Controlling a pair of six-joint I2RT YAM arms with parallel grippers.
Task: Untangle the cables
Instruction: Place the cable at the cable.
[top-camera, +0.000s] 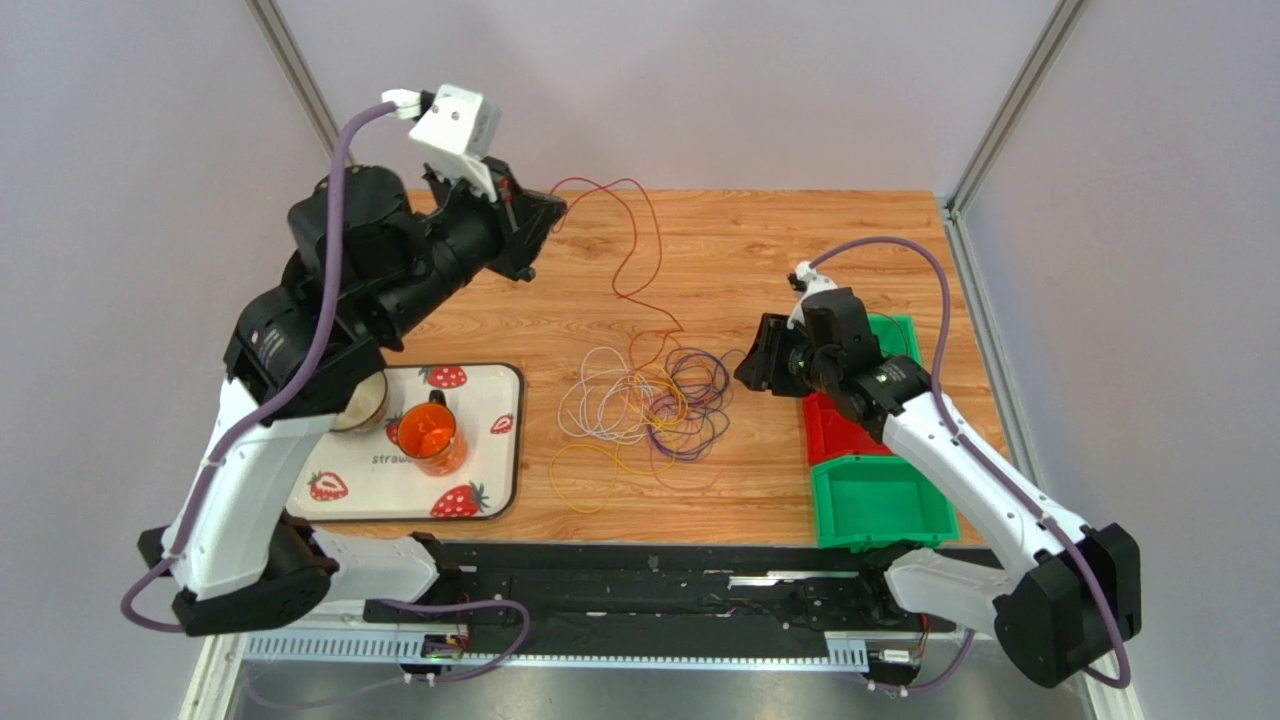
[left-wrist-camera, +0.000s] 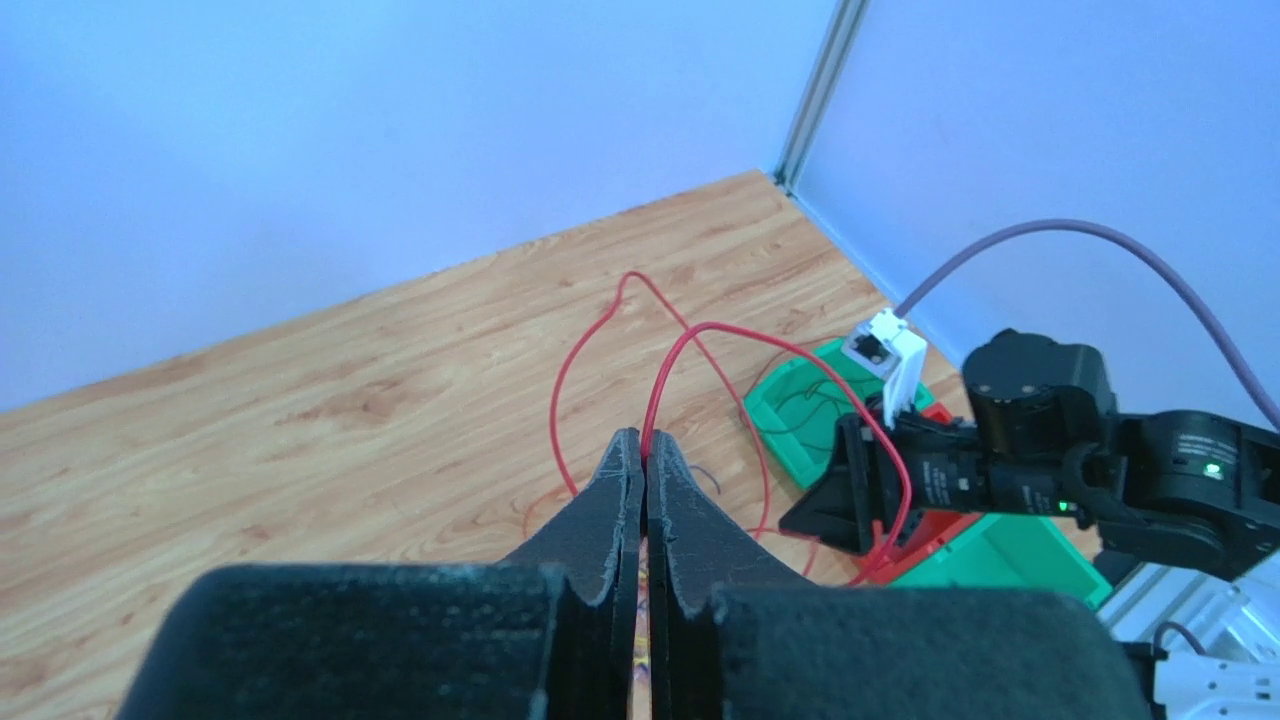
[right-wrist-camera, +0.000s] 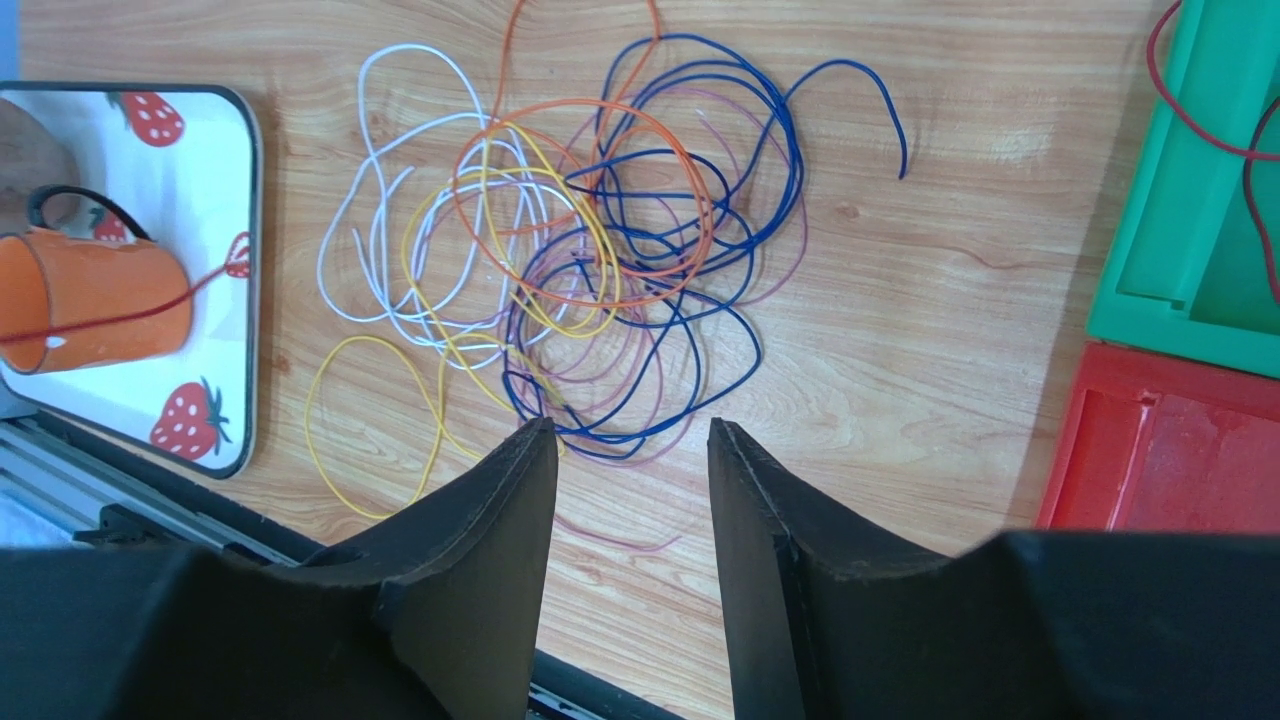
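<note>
The cables (top-camera: 646, 402) lay in a loose tangle near the middle of the bench (top-camera: 781, 255), closer to its front edge than to the back wall. They sat between the strawberry tray (top-camera: 489, 393) on the left and the red bin (top-camera: 839, 435) and green bin (top-camera: 887, 503) on the right. Bare wood stood open behind the tangle toward the far corners, with a narrower strip in front of it. The heap was roughly round, with no clear long axis; white and yellow loops lay on the tray side, blue and purple ones on the bin side. One red cable (left-wrist-camera: 555, 402) led out of it toward the back left, rising off the wood to the left claw (left-wrist-camera: 643, 447), which hung high above the bench, a little left of the middle, pinched tight on that strand. The right claw (right-wrist-camera: 631, 435) hovered just right of the heap, jaws partly spread, nothing between them.
</note>
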